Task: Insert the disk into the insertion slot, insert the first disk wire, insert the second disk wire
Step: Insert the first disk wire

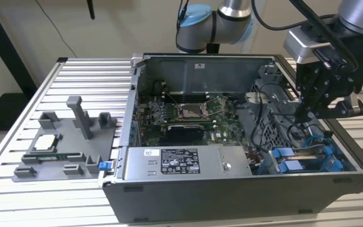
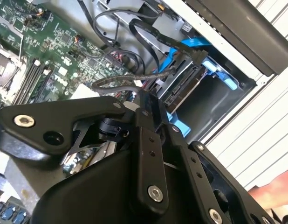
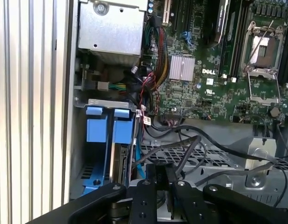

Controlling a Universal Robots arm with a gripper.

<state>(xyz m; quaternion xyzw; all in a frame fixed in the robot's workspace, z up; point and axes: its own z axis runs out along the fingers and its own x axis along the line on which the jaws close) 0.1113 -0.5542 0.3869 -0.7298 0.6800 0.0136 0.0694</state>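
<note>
Ribbed metal table (image 1: pixel 17 198) bears an open computer (image 1: pixel 232 201), the gripper (image 1: pixel 304 113) hanging over the insertion slot (image 1: pixel 314 156); the gripper is closed.

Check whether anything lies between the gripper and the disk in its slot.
Yes. Loose black cables loop across between the gripper and the disk, which sits in the insertion slot. In the first wrist view they cross just ahead of the gripper.
</note>
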